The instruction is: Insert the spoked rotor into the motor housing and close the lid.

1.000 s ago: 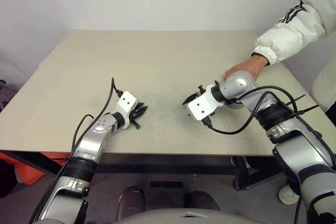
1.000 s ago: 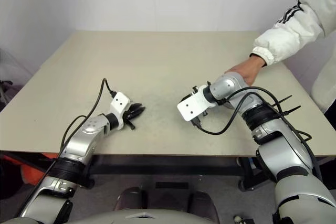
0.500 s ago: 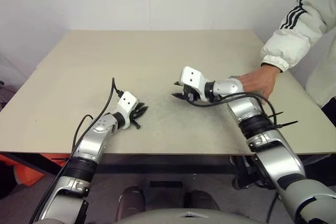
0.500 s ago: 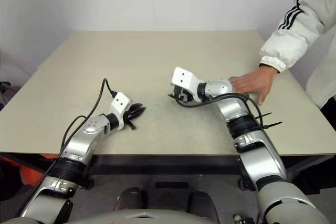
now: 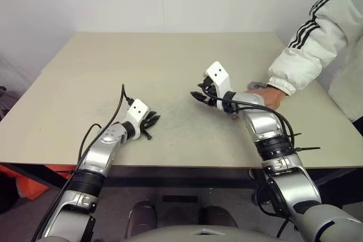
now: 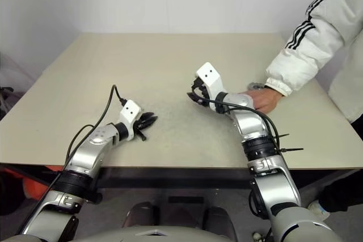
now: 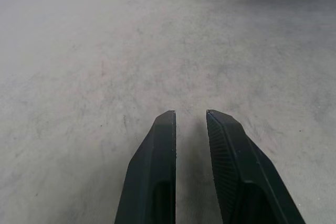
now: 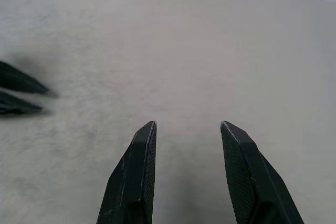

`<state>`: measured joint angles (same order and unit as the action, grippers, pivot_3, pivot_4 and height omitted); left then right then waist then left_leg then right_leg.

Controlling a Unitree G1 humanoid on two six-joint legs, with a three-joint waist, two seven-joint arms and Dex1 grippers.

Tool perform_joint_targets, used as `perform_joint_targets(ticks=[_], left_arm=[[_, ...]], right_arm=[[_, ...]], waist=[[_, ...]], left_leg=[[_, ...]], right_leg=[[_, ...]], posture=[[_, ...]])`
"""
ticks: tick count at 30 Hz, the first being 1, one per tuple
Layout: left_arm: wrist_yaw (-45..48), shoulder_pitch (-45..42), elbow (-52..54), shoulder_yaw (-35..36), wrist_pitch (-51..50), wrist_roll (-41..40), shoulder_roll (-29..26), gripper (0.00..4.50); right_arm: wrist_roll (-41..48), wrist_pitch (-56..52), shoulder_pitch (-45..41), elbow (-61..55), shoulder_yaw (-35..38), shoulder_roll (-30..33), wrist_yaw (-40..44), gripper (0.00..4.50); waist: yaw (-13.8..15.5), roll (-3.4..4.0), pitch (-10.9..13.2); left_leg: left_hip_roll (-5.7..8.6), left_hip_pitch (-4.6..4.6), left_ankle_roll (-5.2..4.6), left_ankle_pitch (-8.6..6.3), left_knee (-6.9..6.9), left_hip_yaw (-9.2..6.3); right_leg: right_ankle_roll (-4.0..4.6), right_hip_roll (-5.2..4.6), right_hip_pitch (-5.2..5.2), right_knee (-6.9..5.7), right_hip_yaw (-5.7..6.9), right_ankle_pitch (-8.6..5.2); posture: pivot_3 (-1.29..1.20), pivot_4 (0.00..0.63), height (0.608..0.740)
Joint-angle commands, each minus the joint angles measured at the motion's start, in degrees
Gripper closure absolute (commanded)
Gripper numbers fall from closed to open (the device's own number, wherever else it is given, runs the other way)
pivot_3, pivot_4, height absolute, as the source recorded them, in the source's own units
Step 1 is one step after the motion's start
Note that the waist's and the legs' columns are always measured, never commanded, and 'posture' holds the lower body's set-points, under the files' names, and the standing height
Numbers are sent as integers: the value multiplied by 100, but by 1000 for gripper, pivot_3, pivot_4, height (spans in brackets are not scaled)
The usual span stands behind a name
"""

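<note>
1. While both grippers hang empty over the table (image 5: 170, 55), no step of the job looks done. Judging by this, the rotor has yet to go into the housing and the lid has yet to go on.
2. Left gripper (image 5: 153, 121): low over the table towards its front edge, left of the middle. Its fingers (image 7: 157, 171) stand a narrow slit apart, with nothing between them but scuffed tabletop.
3. Right gripper (image 5: 199, 97): raised above the table, right of the middle, pointing across towards the left one. Its fingers (image 8: 134, 182) stand moderately apart with nothing in them. Bare table lies ahead, and the left gripper's tips sit at the edge of the right wrist view.
4. Task parts: a person's hand (image 5: 269, 97), reaching in from a white striped sleeve (image 5: 309, 43), rests near the right edge of the table. A sliver of a grey metal piece (image 5: 256, 85) pokes out beside the hand, just behind the right wrist. It is too covered to tell whether it is the housing, the lid or something else.
5. Containers: the housing is the only one in this job, and I cannot tell whether it holds anything.
6. Left to do, as I judge it: wait for the hand to leave, take the rotor, seat it, then cap it.
</note>
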<state>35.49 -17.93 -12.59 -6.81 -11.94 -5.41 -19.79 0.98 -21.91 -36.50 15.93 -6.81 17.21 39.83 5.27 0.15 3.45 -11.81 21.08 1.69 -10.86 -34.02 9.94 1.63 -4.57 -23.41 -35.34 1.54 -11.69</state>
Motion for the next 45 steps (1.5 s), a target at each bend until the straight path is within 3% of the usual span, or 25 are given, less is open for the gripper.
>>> perform_joint_targets(ticks=[1,24,28,36,45], left_arm=[[23,-96,110,26,67,10,-11,3502],[39,-168,-21,58,147,37,-9,3502],[45,-215,-78,63,168,35,-3,3502],[45,-189,-94,35,187,40,28,3502],[57,-234,-160,0,195,59,91,3502]], right_arm=[[141,-79,67,-361,115,18,-97,2374],[224,-128,177,-572,79,37,-325,2374],[23,94,189,-719,-62,553,-11,2374],[-516,1197,229,-594,-170,2541,1022,2374],[-496,1584,174,-436,-62,3146,1435,2374]], waist=[[1,0,0],[2,1,0],[20,0,0],[35,0,1],[17,1,1]], left_leg=[[0,0,0,0,1,0],[3,-3,18,11,46,1],[6,-4,30,18,64,1],[7,-4,21,13,69,2],[3,-17,20,14,67,3]], right_leg=[[0,0,0,1,0,0],[0,1,-1,33,2,1],[0,1,1,47,3,2],[0,0,5,57,4,1],[1,6,10,51,2,2]], posture=[[0,0,740],[0,0,740],[0,0,740],[0,0,740],[0,0,740]])
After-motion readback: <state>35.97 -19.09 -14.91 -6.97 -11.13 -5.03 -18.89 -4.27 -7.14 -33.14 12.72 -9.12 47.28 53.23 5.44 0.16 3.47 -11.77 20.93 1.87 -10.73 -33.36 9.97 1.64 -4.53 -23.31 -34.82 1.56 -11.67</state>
